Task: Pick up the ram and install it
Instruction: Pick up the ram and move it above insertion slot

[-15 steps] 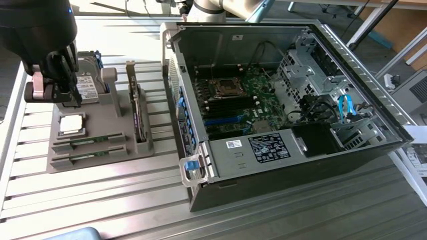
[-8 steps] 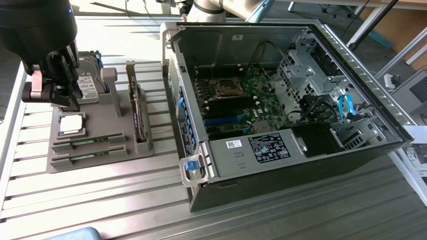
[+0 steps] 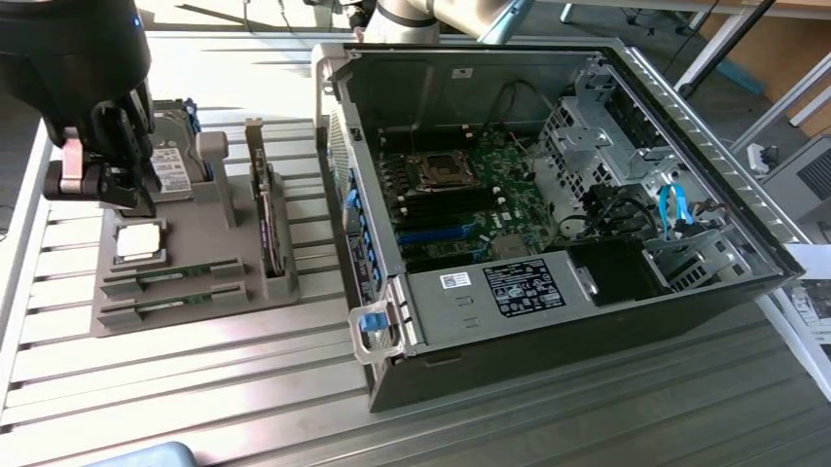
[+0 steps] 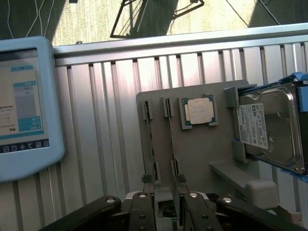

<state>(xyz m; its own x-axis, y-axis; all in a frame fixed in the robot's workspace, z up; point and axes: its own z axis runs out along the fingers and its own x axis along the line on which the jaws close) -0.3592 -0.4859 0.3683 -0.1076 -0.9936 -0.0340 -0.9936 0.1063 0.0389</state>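
Two thin green ram sticks (image 3: 175,279) (image 3: 169,309) stand on edge in slots at the near end of a grey parts holder (image 3: 208,248) at the exterior view's left. In the wrist view they run as narrow strips (image 4: 150,144) (image 4: 172,144) across the holder (image 4: 192,154). My gripper (image 3: 121,195) hangs over the holder's near end, well above and apart from the sticks. Its dark fingers (image 4: 142,211) frame a gap, so the gripper (image 4: 166,214) is open with nothing in it.
The holder also carries a square silver processor (image 4: 199,111), the hard drive (image 4: 269,127) and a dark expansion card (image 3: 267,224). An open computer case (image 3: 727,282) with its motherboard (image 3: 468,199) fills the exterior view's right. A blue-framed tablet (image 4: 24,106) lies on the slatted table (image 3: 195,389).
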